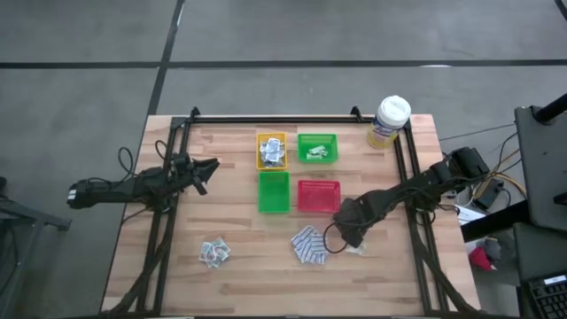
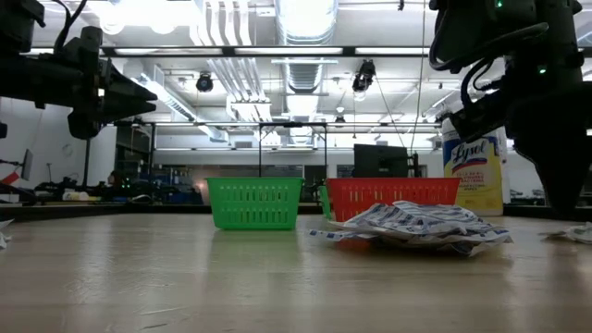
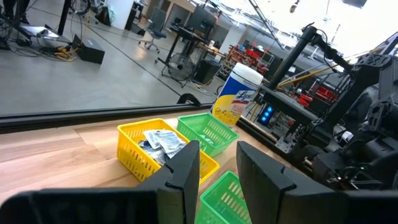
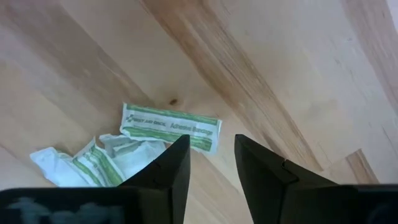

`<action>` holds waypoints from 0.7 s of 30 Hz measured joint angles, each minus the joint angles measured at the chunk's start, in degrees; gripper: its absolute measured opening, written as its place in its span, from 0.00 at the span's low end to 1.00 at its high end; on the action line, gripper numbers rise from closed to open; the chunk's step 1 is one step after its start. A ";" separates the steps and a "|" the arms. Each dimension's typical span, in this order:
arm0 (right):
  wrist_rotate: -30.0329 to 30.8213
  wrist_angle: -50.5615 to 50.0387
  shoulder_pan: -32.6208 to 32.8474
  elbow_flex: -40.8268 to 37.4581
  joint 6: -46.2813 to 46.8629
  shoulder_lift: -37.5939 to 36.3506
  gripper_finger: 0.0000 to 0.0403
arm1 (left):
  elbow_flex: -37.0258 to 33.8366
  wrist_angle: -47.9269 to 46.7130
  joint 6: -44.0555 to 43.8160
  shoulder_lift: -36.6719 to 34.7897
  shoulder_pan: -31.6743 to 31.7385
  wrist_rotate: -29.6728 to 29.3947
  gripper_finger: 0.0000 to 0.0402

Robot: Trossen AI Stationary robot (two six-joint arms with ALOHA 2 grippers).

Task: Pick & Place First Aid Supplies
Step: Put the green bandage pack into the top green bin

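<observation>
Right wrist view: the right pincer [image 4: 211,162] hangs spread and empty just above pale green strips [image 4: 169,127] on the tabletop [image 4: 298,74], beside the blue-and-white pads [image 1: 309,245]. Left pincer [image 3: 217,168] hovers apart near the yellow tray [image 3: 134,152], apparently empty.

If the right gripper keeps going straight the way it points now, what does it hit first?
Most likely the pale green-and-white strip packet lying flat on the wooden table, just ahead of the right gripper, whose fingers stand apart with nothing between them. Depth is unclear; it may meet bare wood beside the packet.
</observation>
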 joint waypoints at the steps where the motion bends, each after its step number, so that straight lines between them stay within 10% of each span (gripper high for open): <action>1: 0.01 0.02 0.00 -0.11 0.02 0.00 0.31 | 0.00 0.00 0.00 0.00 0.00 -0.01 0.27; 21: -0.69 4.20 0.00 -4.79 0.54 0.04 0.30 | 0.00 0.00 0.02 0.00 0.01 -0.01 0.27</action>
